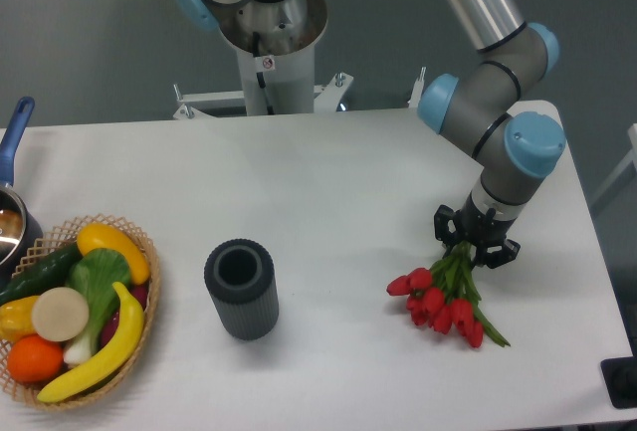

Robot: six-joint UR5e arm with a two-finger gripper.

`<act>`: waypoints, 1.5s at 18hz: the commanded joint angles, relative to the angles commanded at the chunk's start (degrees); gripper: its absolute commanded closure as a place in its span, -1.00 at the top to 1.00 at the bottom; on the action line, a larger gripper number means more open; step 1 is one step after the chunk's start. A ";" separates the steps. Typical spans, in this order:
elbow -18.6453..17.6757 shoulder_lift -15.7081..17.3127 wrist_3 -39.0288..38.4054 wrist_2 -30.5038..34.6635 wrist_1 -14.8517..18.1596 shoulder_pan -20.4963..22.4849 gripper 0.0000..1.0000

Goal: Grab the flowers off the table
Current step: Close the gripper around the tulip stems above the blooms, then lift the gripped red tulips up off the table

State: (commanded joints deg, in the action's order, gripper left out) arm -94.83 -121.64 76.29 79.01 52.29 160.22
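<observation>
Camera view, red tulip flowers (443, 304), green stems, white table (328, 192)

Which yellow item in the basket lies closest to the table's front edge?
The long banana along the basket's right rim; the other yellow pieces sit further back.

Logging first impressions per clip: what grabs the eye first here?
The gripper closed on the stems of the red flowers at the table's right side. Then the dark ribbed cylinder standing mid-table, and the basket of fruit and vegetables at the left edge.
</observation>
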 joint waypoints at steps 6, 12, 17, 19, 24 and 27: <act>-0.26 0.70 -0.26 -0.09 0.18 0.09 -0.47; 0.44 4.39 -0.26 -0.35 0.18 0.18 -0.47; 2.54 8.60 -0.26 -0.44 -0.18 0.70 -0.47; 4.12 10.28 -1.22 -1.40 -0.26 0.88 -0.47; 5.10 13.44 -4.21 -13.94 -0.35 4.56 -0.47; 5.19 14.59 -6.15 -26.07 -0.44 8.34 -0.47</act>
State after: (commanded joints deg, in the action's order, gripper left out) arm -89.65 -107.05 70.14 52.95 51.86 168.56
